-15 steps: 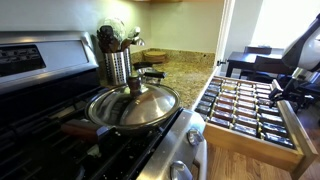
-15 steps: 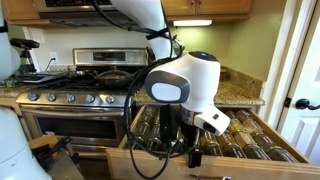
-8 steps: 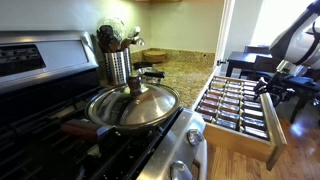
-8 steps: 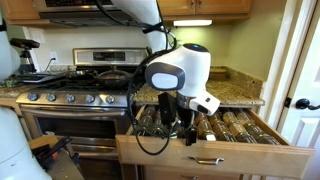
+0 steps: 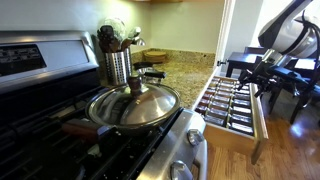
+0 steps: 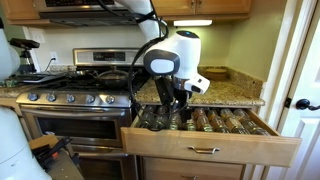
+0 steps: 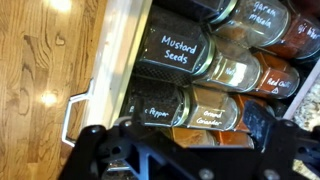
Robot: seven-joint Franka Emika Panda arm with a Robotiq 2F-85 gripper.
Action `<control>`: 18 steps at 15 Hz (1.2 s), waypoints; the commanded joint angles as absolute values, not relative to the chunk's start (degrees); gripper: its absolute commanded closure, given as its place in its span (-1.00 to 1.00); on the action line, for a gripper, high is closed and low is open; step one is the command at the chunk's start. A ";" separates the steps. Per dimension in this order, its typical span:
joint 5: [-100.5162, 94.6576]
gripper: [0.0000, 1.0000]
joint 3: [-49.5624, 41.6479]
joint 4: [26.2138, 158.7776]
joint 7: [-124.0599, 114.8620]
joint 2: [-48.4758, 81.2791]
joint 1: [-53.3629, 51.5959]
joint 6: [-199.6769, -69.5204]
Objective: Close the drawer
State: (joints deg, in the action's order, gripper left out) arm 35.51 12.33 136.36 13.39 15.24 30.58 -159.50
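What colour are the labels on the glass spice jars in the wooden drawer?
Spice-jar labels: black with white handwriting, clearest in the wrist view.

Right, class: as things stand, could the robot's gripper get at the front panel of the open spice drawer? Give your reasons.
Probably yes. The gripper hangs open just over the spice jars, beside the front panel of the drawer; nothing visible stands between them.

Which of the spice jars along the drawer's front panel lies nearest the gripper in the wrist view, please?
The jar labelled Pepper, just above the gripper; the Mustard Seeds jar in the same row lies farther up the picture.
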 commanded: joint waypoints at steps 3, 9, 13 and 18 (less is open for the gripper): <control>27.15 -0.50 0.58 141.79 10.37 8.19 23.56 -152.98; 14.61 0.19 -10.55 144.26 7.50 5.52 20.99 -149.22; 21.68 0.72 -9.81 142.08 11.02 8.91 21.13 -148.56; 27.48 1.00 -8.31 139.31 8.73 16.29 19.91 -150.93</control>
State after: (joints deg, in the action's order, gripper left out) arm 24.70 -8.73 141.70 10.03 11.86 20.82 -150.13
